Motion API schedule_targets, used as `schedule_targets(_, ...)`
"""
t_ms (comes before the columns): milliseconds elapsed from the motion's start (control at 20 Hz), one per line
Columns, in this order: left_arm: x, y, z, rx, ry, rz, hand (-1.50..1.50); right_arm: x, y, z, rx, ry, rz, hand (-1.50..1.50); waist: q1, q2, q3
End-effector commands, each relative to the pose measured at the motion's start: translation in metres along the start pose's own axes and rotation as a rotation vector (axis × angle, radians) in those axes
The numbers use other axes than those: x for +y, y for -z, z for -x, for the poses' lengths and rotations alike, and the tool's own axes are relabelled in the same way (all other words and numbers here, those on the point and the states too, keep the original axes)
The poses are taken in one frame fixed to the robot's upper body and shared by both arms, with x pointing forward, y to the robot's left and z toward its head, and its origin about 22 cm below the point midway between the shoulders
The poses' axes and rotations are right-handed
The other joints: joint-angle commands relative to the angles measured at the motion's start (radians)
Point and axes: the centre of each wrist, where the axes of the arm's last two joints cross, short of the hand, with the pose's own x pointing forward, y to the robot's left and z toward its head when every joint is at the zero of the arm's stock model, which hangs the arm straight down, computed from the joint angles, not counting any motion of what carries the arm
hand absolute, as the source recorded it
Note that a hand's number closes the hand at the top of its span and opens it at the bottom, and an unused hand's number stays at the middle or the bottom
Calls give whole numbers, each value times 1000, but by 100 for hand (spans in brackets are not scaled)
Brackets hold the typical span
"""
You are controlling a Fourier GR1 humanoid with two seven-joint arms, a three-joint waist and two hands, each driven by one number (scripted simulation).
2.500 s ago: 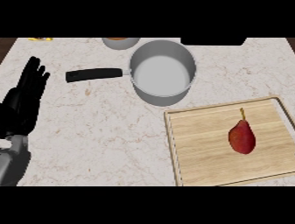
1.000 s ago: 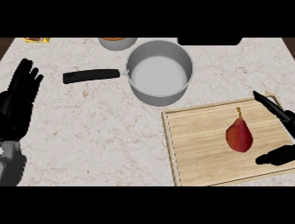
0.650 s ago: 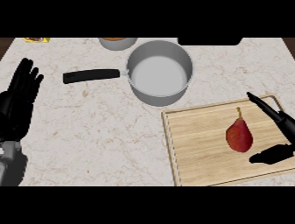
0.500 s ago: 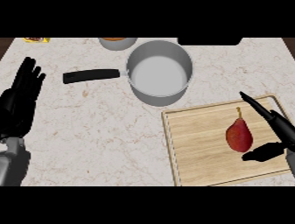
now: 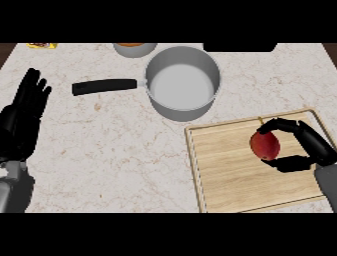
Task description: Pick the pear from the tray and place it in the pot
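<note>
The pear [image 5: 265, 145] lies on the tray [image 5: 230, 175], cupped between my right hand's [image 5: 310, 148] fingers [image 5: 285, 124] curling over its far end and the thumb below it (contact looks close, I can't confirm it). I'd close fully round it before lifting, then carry it beyond the fingertips to the pot [image 5: 182, 83]. My left hand [image 5: 19, 122] rests open over the counter [image 5: 97, 145].

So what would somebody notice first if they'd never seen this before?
Probably the red pear on the wooden tray at the right, with the black right hand curling round it. Next, the big grey pot with its black handle, up beyond the tray. The left hand rests open at the left edge.
</note>
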Motion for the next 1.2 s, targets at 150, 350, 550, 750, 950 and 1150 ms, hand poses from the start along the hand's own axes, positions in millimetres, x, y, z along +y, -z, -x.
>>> schedule_targets(150, 6, -1, 9, 2, -3, 4, 0, 11, -2, 0, -48, -20, -11, 150, -2, 1, 2)
schedule_targets(350, -8, 4, -2, -1, 20, 21, 0, 110, 84, -63, -6, -118, -183, 150, 32, -8, -7)
schedule_targets(550, -17, 3, -1, -2, 7, 74, 0, 131, 111, -91, 21, -198, -356, 150, 96, -7, -22)
schedule_targets(750, -20, 5, 0, 7, 11, 82, 0, 158, 137, -130, 86, -274, -393, 150, 104, -10, -14)
schedule_targets(950, -28, 8, -3, -2, 12, 102, 0, 157, 155, -162, 151, -333, -333, 150, 113, -13, -4)
schedule_targets(1150, -25, 10, -2, 15, 4, 95, 0, 143, 168, -198, 187, -311, -82, 150, 111, -22, 0)
